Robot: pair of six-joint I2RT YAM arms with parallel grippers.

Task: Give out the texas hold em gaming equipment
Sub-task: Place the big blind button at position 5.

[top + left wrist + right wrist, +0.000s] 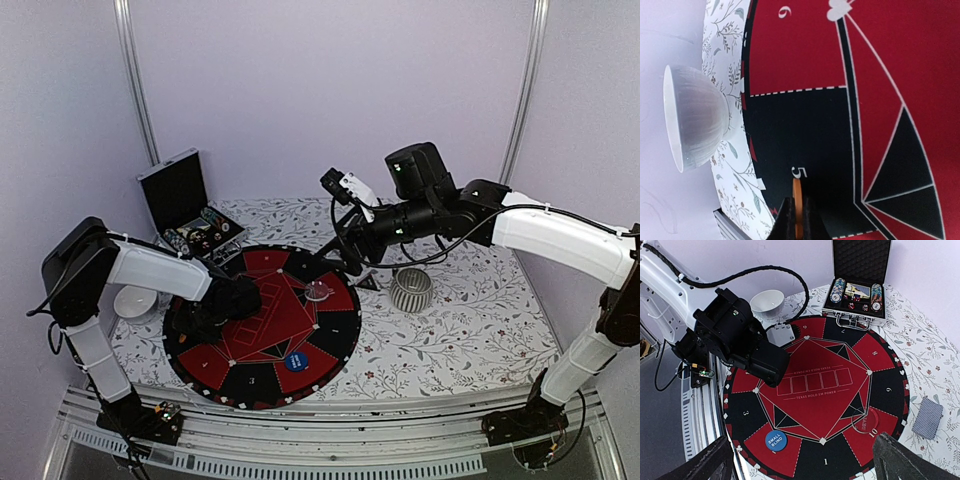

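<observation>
My left gripper [798, 220] is shut on an orange button disc [797, 200], held on edge just over the black sector marked 5 of the round poker mat [805, 130]. From above, that gripper [226, 303] sits over the mat's left part. A blue "small blind" disc [775, 440] lies on a red sector near the front. The clear disc [866, 420] lies by sector 10. A grey-blue-backed card deck [927, 418] rests on the cloth beside the mat. Poker chips [840, 290] stand in the case. My right gripper [805, 470] hangs open and empty high over the mat.
The black hinged case [185, 205] stands open at the back left. A white bowl [135, 300] sits left of the mat, close to the left arm. A ribbed silver cup [410, 288] stands right of the mat, under the right arm.
</observation>
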